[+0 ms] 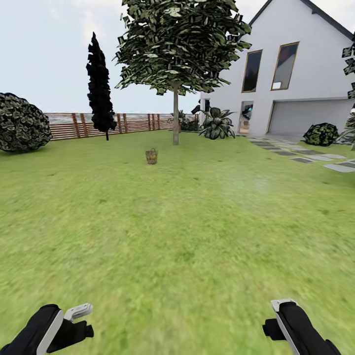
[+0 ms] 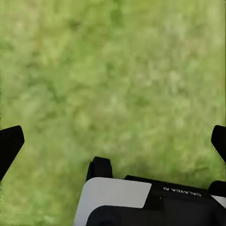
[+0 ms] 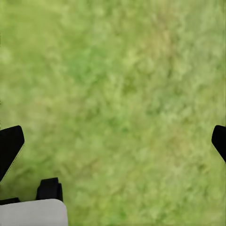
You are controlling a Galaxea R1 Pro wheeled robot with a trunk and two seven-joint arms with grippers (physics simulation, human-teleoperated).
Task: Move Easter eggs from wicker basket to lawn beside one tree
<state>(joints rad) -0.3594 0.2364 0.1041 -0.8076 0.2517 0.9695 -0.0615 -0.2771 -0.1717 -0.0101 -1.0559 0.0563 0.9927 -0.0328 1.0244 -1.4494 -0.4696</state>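
Observation:
The wicker basket [image 1: 151, 156] stands small and far off on the lawn [image 1: 177, 231], a little left of centre. The Easter eggs are hidden at this distance. Just behind and right of the basket rises the tree [image 1: 175, 118], with a bare grey trunk and a broad leafy crown. My left gripper [image 1: 81, 320] hangs low at the near left and my right gripper [image 1: 276, 318] at the near right, both far from the basket. In the wrist views the left gripper [image 2: 113, 141] and right gripper [image 3: 113, 141] are open, with only grass between the fingertips.
A dark cypress [image 1: 100, 93] and a wooden fence [image 1: 123, 123] stand at the back left, with a round bush [image 1: 22, 123] at the far left. The white house [image 1: 296, 74] and a stepping-stone path [image 1: 305, 158] lie to the right. Open grass stretches between me and the basket.

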